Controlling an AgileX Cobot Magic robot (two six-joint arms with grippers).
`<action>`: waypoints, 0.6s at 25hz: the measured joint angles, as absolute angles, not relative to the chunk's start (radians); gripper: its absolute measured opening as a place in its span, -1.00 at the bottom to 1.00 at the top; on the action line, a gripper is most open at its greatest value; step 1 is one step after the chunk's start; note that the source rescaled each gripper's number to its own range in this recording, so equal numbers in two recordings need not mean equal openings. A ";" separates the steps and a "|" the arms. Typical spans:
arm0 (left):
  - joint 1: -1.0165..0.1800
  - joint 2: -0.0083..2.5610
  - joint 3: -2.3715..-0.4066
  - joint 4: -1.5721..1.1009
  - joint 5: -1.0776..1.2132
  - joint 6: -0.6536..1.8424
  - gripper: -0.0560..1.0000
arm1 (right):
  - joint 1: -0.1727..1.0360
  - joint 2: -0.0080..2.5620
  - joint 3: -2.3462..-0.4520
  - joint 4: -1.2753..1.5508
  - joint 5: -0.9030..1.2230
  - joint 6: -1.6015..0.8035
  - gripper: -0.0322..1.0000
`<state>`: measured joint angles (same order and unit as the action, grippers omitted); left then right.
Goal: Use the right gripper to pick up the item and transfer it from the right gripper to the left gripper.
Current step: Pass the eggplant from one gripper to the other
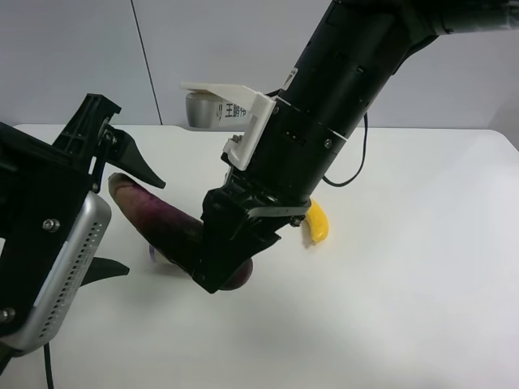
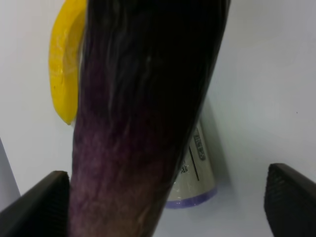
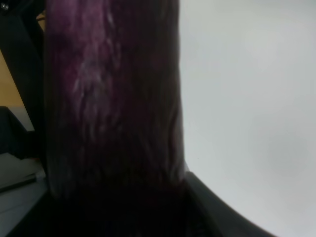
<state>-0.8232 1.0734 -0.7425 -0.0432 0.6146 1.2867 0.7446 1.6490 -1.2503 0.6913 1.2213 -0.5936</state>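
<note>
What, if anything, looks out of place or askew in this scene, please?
Nothing looks spilled or damaged. The only oddity is a small white container lying on its side under the eggplant, which the right claw holds slanted, its free end inside the open left claw.

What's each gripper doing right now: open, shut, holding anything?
Right gripper: shut on the eggplant.
Left gripper: open, fingers on either side of the eggplant's free end, not clamped on it.
</note>
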 joint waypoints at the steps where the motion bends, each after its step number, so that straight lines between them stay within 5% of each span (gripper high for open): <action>1: -0.823 1.073 -0.743 -0.043 0.615 1.289 0.30 | 0.745 1.649 -1.250 0.691 1.221 -0.594 -0.94; 6: -0.823 1.073 -0.743 -0.041 0.606 1.291 -0.19 | 0.745 1.649 -1.250 0.691 1.228 -0.598 -0.94; 9: -0.823 1.073 -0.743 -0.037 0.609 1.297 -0.89 | 0.747 1.649 -1.250 0.691 1.232 -0.601 -0.94; 15: -0.823 1.073 -0.743 -0.037 0.609 1.297 -0.86 | 0.747 1.649 -1.250 0.693 1.232 -0.601 -0.94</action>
<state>-0.8232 1.0733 -0.7425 -0.0369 0.6089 1.2974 0.7475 1.6490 -1.2503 0.6926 1.2322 -0.6014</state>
